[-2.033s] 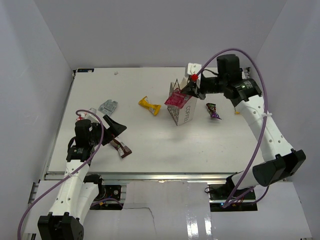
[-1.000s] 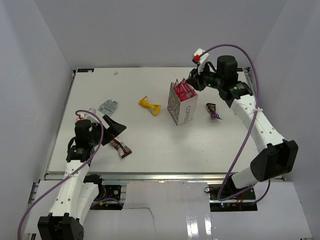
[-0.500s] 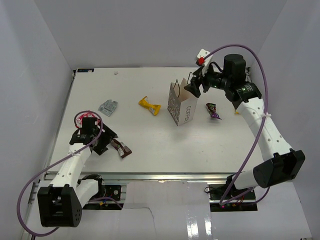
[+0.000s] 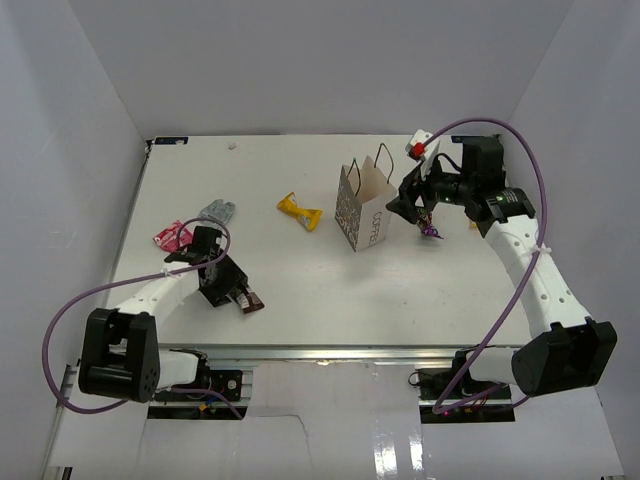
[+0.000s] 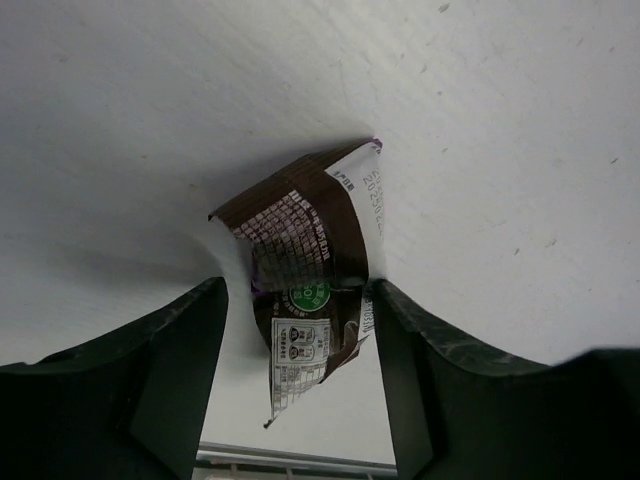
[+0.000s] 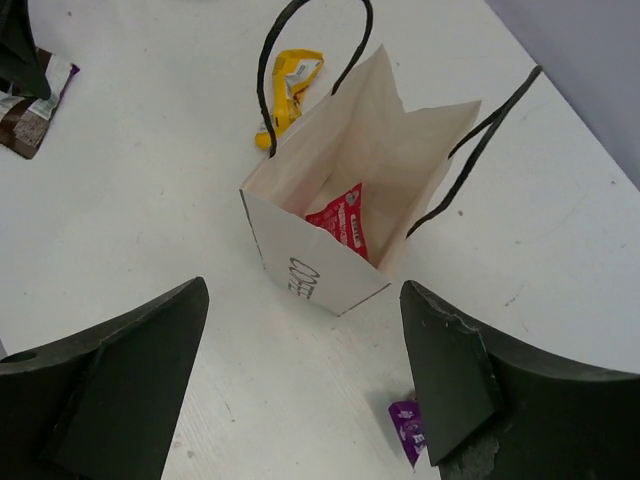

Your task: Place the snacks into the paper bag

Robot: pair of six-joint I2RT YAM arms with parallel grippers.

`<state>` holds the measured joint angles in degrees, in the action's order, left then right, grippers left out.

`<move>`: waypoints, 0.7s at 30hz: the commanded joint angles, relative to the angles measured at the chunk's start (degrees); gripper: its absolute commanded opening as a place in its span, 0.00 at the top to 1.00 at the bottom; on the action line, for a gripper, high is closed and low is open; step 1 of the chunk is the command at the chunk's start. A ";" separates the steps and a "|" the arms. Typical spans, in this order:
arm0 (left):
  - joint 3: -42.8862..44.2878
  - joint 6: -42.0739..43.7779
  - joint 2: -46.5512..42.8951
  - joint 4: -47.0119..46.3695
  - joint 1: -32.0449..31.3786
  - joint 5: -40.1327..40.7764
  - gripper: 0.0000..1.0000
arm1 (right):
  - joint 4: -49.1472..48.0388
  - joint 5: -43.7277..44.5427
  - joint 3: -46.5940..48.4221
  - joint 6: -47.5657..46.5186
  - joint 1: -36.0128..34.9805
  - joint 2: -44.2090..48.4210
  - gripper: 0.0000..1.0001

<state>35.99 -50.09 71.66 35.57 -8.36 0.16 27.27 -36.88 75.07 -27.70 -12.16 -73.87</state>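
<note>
The white paper bag (image 4: 365, 205) stands upright mid-table, mouth open, with one red snack (image 6: 345, 225) inside it. My right gripper (image 4: 412, 203) hangs open and empty just right of the bag (image 6: 320, 265), above a purple snack (image 4: 430, 228). Low over the table near the front left, my left gripper (image 4: 232, 290) has its open jaws on either side of a brown snack (image 5: 305, 275) that lies flat there. A yellow snack (image 4: 299, 210), a grey snack (image 4: 217, 211) and a red-pink snack (image 4: 172, 236) lie loose on the table.
The bag's black cord handles (image 6: 310, 40) stick up over its mouth. White walls close in the table (image 4: 300, 170) on three sides. The table's metal front edge (image 5: 300, 455) runs just in front of the brown snack.
My right gripper opened over the bag, dropped the red snack in, then drew back to the right. The left arm swung down over the brown snack and its jaws have narrowed around it.
</note>
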 commanded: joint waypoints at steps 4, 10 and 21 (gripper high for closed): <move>2.77 0.78 3.14 -4.89 -1.83 1.60 0.48 | 0.24 -2.67 -4.22 -0.69 1.00 3.37 0.17; 4.96 3.58 -0.90 -9.64 -3.41 -2.97 0.74 | 0.07 -3.63 -6.95 0.19 3.11 4.43 0.17; 16.47 4.47 -4.60 -29.06 -7.19 -21.86 0.84 | -0.37 -3.28 -8.80 1.34 5.48 5.84 0.17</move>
<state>47.81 -45.10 68.40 16.62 -14.24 -13.72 28.12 -39.20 66.67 -27.27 -7.49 -69.71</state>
